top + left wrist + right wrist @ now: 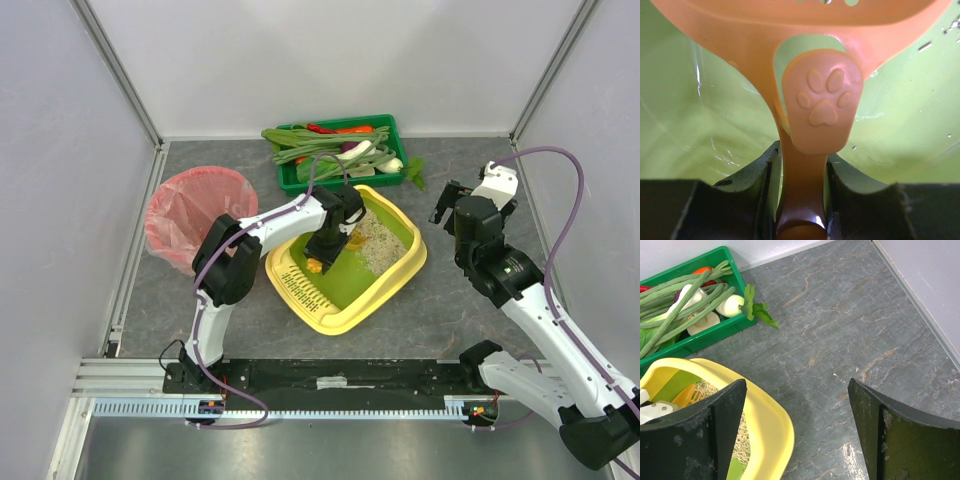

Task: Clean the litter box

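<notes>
The litter box (400, 280) is a yellow tray with a lime-green inside, a slotted ledge (296, 285) at its near left end and pale litter (378, 241) at the far end. My left gripper (322, 255) is inside it, shut on the handle of an orange litter scoop (822, 102) with a paw print, held over the bare green floor (905, 125). My right gripper (449, 205) is open and empty above the table, right of the box; the box's yellow rim (772, 427) shows at its left finger.
A green crate of vegetables (340, 148) stands behind the litter box, also in the right wrist view (695, 305). A red bin with a pink bag (195, 215) stands at the left. White walls enclose the grey table (470, 310).
</notes>
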`<state>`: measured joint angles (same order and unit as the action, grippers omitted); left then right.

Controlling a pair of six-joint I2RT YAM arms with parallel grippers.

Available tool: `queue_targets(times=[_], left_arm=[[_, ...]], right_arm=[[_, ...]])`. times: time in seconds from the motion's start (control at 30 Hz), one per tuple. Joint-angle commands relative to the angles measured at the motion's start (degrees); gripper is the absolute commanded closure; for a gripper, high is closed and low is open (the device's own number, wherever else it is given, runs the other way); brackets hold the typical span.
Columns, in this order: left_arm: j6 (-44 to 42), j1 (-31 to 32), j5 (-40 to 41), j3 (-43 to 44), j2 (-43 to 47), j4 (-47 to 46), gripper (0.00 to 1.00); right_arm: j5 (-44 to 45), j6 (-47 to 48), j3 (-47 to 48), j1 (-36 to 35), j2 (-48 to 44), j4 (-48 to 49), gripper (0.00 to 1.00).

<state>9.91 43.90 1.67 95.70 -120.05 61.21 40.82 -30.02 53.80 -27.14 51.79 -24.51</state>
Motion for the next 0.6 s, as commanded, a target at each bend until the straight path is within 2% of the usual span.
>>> queue_targets(times=[0.0, 0.27, 0.57], left_arm=[[-0.9, -0.3, 2.4, 0.1, 2.5, -4.4, 0.98], [-0.1, -0.3, 2.4, -6.6, 8.9, -9.8, 0.98], [-1.6, -0.3, 0.9, -4.6, 5.2, -11.6, 0.98]], right_arm=[[1.5, -1.3, -0.2, 0.2, -1.1, 0.3, 0.09], [1.4, -1.5, -0.4, 0.3, -0.9, 0.3, 0.09], [0.9, -1.4, -0.1, 0.2, -1.1, 0.1, 0.09]])
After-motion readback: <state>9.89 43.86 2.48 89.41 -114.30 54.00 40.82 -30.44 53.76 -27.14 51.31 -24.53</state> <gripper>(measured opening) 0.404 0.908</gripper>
